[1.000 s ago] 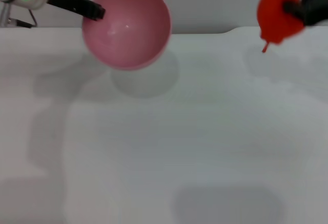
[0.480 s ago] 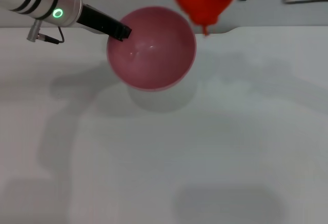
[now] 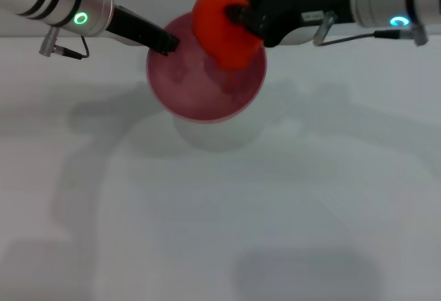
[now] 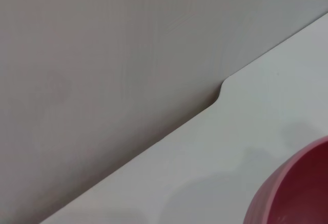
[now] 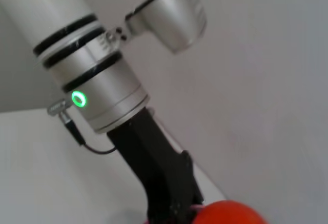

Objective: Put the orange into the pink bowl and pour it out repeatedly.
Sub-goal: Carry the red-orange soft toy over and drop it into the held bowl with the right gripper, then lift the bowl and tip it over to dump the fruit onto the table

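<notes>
Bowl and fruit at the far side of the white tabletop [image 3: 220, 211]. I see the glossy, round, deep pink plastic bowl [image 3: 200, 91] held off the surface, its shadow on the table below it. My left gripper [image 3: 165, 41] pinches the bowl's rim on its left side, fingers clenched on the thin edge. My right gripper [image 3: 238, 17] reaches in from the right and grasps the bright orange-red, slightly lumpy round fruit [image 3: 222, 29], which hangs over the bowl's far right rim, above its hollow. The left wrist view shows only a pink arc of the bowl against table and grey wall [image 4: 102, 55].
</notes>
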Controlling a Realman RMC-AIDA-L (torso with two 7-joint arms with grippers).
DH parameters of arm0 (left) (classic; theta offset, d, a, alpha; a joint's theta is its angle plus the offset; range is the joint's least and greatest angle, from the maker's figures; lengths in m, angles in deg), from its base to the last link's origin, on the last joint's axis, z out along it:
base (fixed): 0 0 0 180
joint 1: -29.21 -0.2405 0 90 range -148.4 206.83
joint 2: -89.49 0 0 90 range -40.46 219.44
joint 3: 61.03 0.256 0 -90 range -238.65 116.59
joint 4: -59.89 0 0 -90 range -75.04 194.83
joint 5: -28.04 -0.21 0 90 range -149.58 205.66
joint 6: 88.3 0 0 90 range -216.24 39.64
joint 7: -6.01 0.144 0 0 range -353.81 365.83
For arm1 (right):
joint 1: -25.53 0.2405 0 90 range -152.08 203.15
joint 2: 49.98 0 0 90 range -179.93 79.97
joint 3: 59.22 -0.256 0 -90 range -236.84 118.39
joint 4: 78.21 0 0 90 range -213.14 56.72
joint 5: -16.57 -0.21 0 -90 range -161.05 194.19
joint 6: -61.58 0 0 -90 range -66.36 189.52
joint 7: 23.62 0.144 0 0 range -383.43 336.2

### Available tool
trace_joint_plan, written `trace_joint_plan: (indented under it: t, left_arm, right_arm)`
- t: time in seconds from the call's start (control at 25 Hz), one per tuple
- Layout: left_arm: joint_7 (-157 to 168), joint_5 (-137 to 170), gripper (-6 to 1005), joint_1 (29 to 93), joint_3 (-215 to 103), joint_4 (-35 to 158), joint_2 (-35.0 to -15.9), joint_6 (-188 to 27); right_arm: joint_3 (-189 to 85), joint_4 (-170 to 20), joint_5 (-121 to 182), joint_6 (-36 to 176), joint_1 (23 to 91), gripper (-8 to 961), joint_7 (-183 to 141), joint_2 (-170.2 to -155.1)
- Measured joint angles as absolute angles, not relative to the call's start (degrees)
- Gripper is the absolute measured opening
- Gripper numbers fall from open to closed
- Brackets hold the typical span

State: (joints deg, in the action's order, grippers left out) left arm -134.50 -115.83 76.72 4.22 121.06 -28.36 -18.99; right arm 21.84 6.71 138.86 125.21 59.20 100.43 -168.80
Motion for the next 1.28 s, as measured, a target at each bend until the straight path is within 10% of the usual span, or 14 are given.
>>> trace_joint_plan:
  t: [0.28,0.68,1.28]
  left_arm:
    - [-134.4,-115.9,40,76.7,4.4,121.1,-28.36,-19.0]
    - [-134.0,-115.8,40,76.3,4.4,120.8,-28.35,-19.8]
    - [-133.7,-114.9,40,73.6,9.5,120.7,-28.34,-25.1]
  right_arm:
    - [22.3,2.3,138.9,124.7,61.8,111,100.3,-168.81]
    - [20.6,9.0,123.6,114.9,48.9,544,86.1,-168.95]
    - [12.5,-34.7,40.4,147.8,37.9,636,4.8,-168.89]
